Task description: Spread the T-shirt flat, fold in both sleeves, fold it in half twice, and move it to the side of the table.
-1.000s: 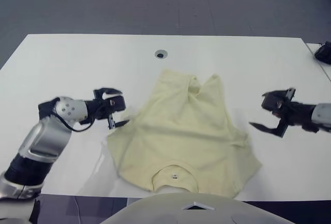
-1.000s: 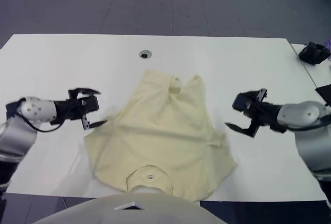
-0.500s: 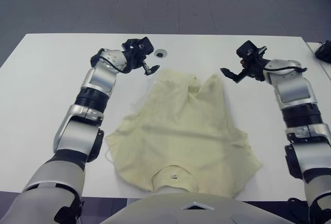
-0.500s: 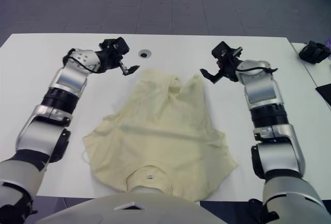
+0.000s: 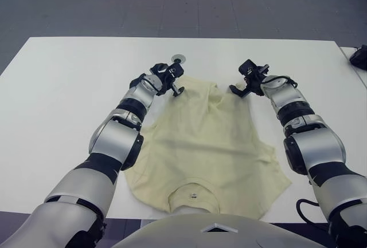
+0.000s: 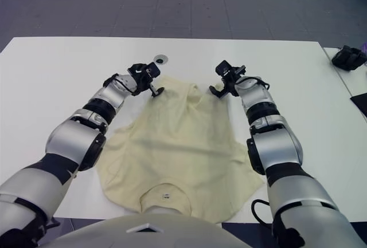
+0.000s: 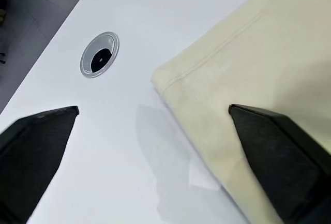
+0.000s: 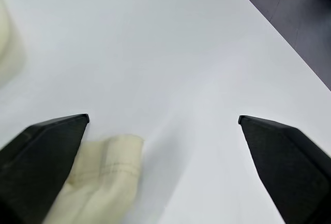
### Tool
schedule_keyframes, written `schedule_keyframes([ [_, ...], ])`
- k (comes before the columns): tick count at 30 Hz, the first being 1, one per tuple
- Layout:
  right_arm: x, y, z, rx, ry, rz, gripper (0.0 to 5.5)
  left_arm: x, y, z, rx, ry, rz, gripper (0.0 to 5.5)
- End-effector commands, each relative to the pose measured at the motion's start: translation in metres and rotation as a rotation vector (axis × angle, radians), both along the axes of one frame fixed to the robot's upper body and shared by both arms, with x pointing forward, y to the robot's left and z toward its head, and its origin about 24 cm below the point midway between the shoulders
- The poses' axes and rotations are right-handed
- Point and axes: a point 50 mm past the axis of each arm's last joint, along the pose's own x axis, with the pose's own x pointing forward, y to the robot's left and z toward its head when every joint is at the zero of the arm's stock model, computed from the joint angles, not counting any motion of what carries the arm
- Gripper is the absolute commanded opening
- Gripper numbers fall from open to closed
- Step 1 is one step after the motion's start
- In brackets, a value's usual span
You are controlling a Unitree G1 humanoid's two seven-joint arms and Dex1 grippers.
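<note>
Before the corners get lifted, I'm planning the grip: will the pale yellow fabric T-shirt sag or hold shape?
Likely floppy: the pale yellow T-shirt lies rumpled, its far hem puckered. Probably light: its thin hem corner lies flat on the white table, so it may slide.

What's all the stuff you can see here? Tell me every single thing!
T-shirt: one, pale yellow, rumpled in the middle of the table, collar at the near edge.
Table: one, white, under everything.
Cable hole: one, silver ring with a dark middle, on the table just beyond the T-shirt's far left corner.
Black thing: one, far right, past the table's edge; too small to tell what it is.
Floor: grey, beyond the table.
Left gripper: one, black, open, at the T-shirt's far left corner.
Right gripper: one, black, open, at the T-shirt's far right corner.
</note>
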Motion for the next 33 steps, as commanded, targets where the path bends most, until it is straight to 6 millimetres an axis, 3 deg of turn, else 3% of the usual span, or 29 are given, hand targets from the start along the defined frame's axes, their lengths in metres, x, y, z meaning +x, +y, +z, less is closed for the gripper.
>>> schedule_keyframes([
  [1, 0.007, -0.01, 0.03, 0.054, -0.102, -0.005, 5.37, -0.005, 0.015, -0.013, 0.057, 0.033, 0.026, 5.4],
  [6, 0.005, -0.008, 0.044, 0.075, -0.119, 0.053, 5.37, -0.007, 0.023, -0.017, 0.067, 0.04, 0.051, 5.4],
  [11, -0.005, -0.002, 0.022, 0.01, 0.001, 0.128, 5.37, -0.006, 0.026, -0.016, 0.059, 0.036, 0.067, 5.4],
  [20, -0.016, -0.017, -0.006, -0.082, 0.117, 0.091, 5.37, -0.003, 0.025, -0.011, 0.065, 0.021, 0.06, 5.4],
  [29, -0.011, -0.028, -0.01, -0.12, 0.09, -0.019, 5.37, -0.001, 0.048, -0.008, 0.113, -0.017, 0.179, 5.4],
  [33, -0.007, -0.022, -0.007, -0.092, 0.058, -0.029, 5.37, 0.001, 0.055, -0.006, 0.108, -0.049, 0.248, 5.4],
])
